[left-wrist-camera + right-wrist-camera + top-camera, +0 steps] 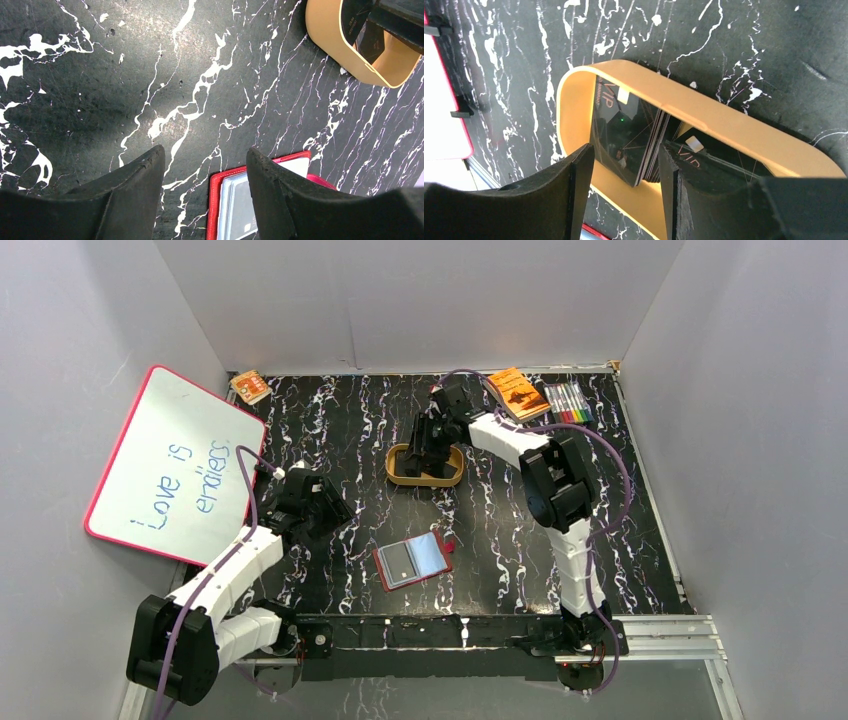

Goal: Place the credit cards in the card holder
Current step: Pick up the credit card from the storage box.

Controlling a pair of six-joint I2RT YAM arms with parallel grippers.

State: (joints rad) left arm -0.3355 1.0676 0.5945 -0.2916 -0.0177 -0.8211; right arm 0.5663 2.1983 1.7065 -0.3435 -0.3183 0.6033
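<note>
Black cards (624,130): uncountable | tan dish (724,120): one | red wallet (430,553): one | left hand (205,160), right hand (624,155) wide

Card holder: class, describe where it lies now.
In the top view the card holder lies open near the front edge of the table, midway across, below the tan dish.

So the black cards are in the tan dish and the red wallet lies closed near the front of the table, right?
No: the red wallet lies open, pockets showing, in the top external view. The black cards are in the tan dish.
</note>
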